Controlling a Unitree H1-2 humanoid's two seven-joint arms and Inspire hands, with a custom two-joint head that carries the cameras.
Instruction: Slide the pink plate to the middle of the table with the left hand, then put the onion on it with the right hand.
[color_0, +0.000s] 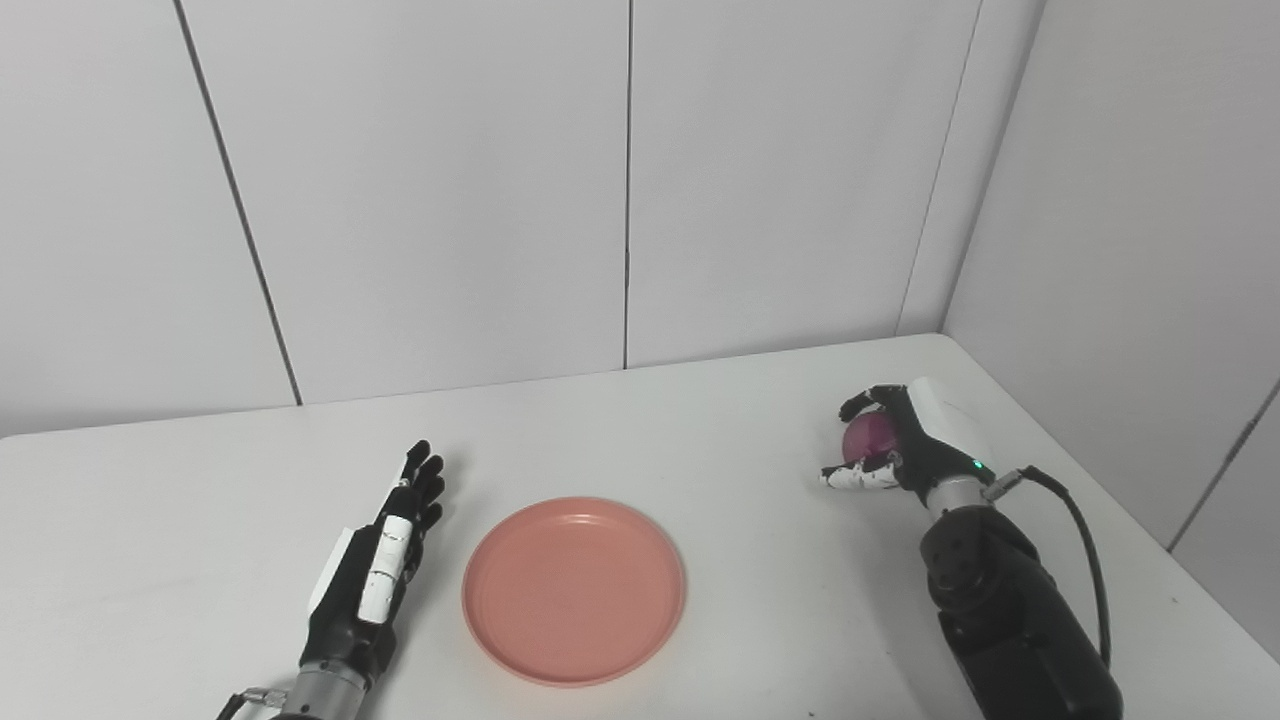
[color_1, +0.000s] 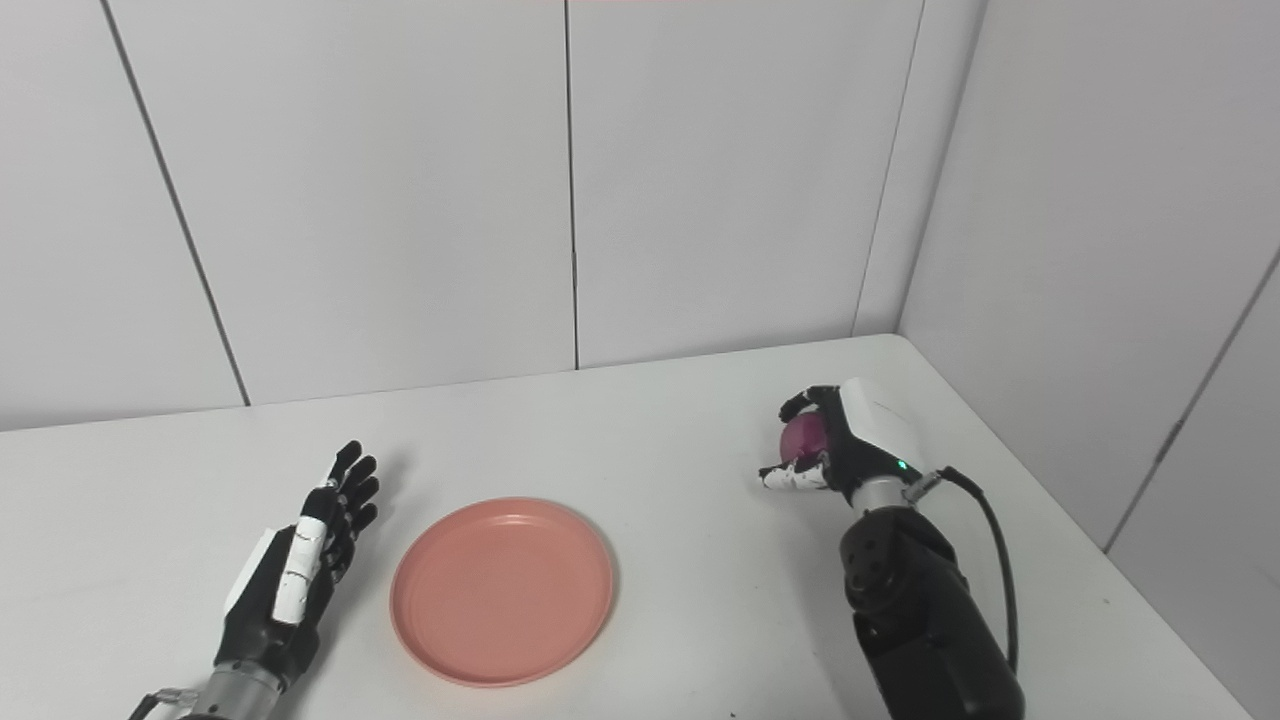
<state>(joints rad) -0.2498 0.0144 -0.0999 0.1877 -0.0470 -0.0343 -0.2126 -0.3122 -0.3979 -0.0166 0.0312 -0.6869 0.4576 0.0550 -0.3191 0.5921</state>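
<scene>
the pink plate (color_0: 574, 590) lies flat on the white table (color_0: 700, 440), just beside the left hand (color_0: 375, 570) on its thumb side, with a narrow strip of bare surface between rim and fingers; no contact seen. the left hand rests low at the table, fingers (color_0: 422, 478) straight, close together and pointing away toward the back wall (color_0: 430, 190), holding nothing.

the right hand (color_1: 840, 440) is well apart from the plate, near the far right part of the table. its fingers are curled around the onion (color_1: 803, 436), a dark pink round thing showing between the black fingers above and the white thumb (color_1: 790, 478) below. whether the onion is lifted or touching the surface cannot be told from either view.

open room: a broad stretch of bare table runs from the right hand's thumb across to the plate's nearest rim. beyond the left fingertips the table is bare up to the wall. the side wall (color_0: 1130, 250) stands behind the back of the right hand, with the table's right edge near the forearm (color_0: 1010, 610). the plate's near rim lies close to the lower edge of the views.
</scene>
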